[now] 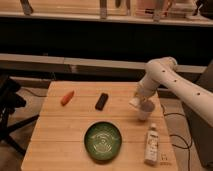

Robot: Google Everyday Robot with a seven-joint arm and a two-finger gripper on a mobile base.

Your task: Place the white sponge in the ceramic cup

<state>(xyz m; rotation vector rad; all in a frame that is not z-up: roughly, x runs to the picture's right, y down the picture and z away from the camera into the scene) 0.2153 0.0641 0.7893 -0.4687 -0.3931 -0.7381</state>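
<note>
The white, perforated robot arm [162, 75] reaches down from the right over the light wooden slatted table [55, 135]. Its tool [137, 101] hangs at the table's right side, directly above and touching or nearly touching the small plain white ceramic cup [144, 113], which stands upright near the right edge. A small white soft block, the white sponge [135, 103], sits at the tool's tip just over the cup's rim; whether the tool is pinching it cannot be told. Left of the cup lies a flat black rectangular object [102, 101], and further left an orange carrot-like piece [67, 97]. A round green bowl [103, 141] rests near the front, with a white labelled bottle [151, 145] lying beside it to the right, in front of the cup.
</note>
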